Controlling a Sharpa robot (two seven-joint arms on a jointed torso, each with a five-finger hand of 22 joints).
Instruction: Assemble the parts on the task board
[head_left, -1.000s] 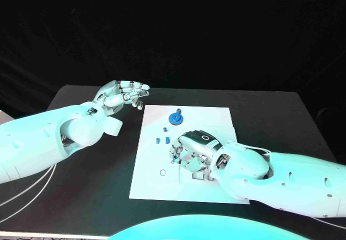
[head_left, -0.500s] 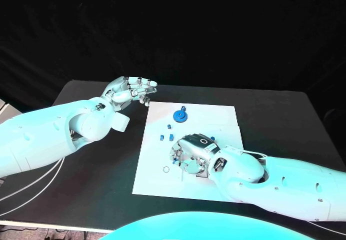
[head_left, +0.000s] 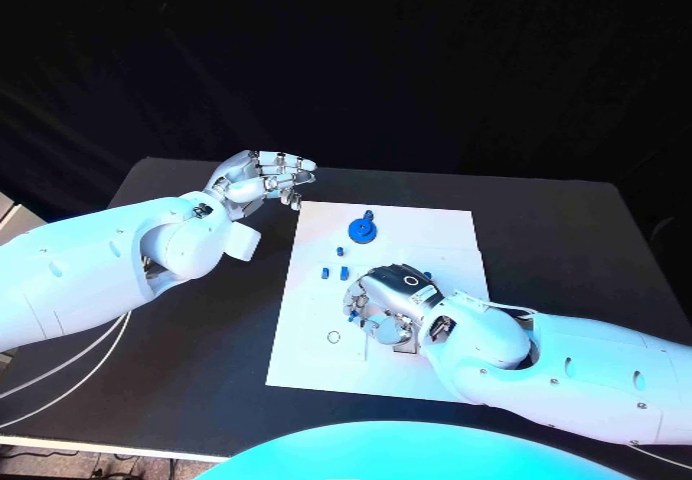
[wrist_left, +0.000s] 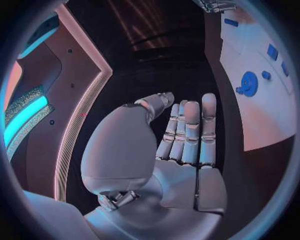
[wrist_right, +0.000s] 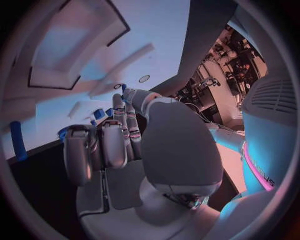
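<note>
The right hand (head_left: 387, 300) hangs low over the middle of the task board (head_left: 440, 228), palm down, its fingers curled toward the white surface. A small blue part sits between those fingers; the wrist view shows them (wrist_right: 112, 142) bent close together above the board with the part pinched against the thumb. Just beyond the fingertips, toward the board's far end, a few small blue parts (head_left: 335, 271) lie loose on the plate. Farther out in that direction sits a round blue gear-like part (head_left: 361, 232) with a smaller blue piece touching its far edge. On the inner side of this hand, a small ring outline (head_left: 333, 337) marks the board.

The left hand (head_left: 264, 180) is held above the black table (head_left: 188, 330) just off the board's far left corner, touching nothing. Its fingers are straight and pressed side by side, thumb alongside, and it holds nothing, as the wrist view shows (wrist_left: 187, 135). The round blue part lies near this hand, out past its fingertips on the board.
</note>
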